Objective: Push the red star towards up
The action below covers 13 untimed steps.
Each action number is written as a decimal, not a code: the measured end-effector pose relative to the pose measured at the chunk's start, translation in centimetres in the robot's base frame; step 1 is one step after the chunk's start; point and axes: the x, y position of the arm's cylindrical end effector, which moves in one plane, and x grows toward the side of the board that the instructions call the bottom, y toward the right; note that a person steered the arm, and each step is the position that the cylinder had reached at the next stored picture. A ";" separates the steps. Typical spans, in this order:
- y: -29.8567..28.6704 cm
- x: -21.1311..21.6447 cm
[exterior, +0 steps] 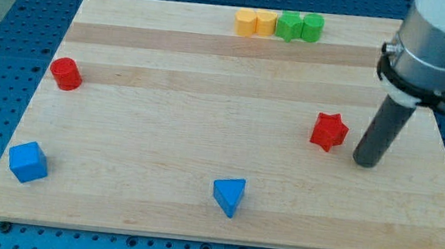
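Note:
The red star lies on the wooden board at the view's right of centre. My tip rests on the board just to the star's right and slightly below it, with a small gap between them. The dark rod rises from the tip to the grey arm at the view's top right.
A red cylinder sits at the left. A blue cube is at the bottom left, a blue triangle at the bottom centre. Two yellow blocks and two green blocks line the top edge.

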 end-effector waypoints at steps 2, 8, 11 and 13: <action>-4.0 -2.5; -10.9 -0.9; -11.2 -7.7; -12.5 -9.0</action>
